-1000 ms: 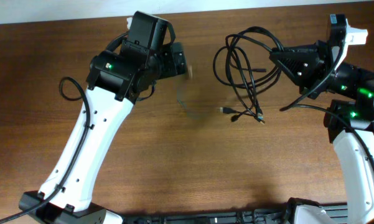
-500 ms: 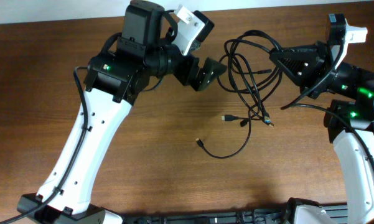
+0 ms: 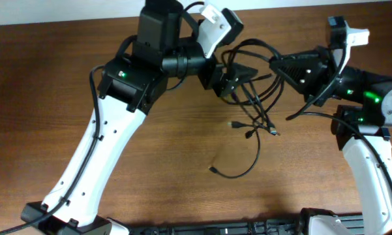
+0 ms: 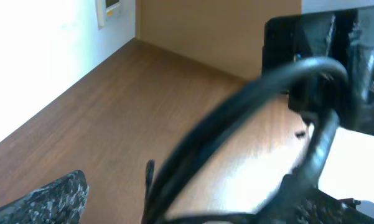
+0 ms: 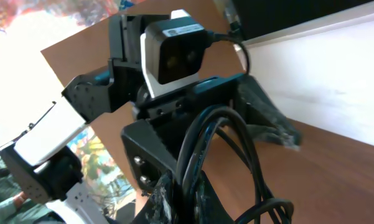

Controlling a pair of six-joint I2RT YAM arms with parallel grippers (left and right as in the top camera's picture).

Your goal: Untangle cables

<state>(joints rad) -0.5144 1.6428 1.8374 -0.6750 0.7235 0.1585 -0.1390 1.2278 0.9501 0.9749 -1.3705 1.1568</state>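
The cables (image 3: 257, 85) are bunching in thin, glossy black loops at the far middle of the table (image 3: 182, 196), with small plug ends trailing just below the knot. One cable (image 3: 242, 171) end is hanging out of the bundle in an open curve toward the front edge. Your right gripper (image 3: 276, 63) is pinching the bundle, jaws closed tight on it. Your left gripper (image 3: 229, 77) is standing wide open, fingers straddling the loops and gripping nothing.

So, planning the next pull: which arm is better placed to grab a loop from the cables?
Left. The left gripper is open at the cables; the right gripper is shut, holding them.
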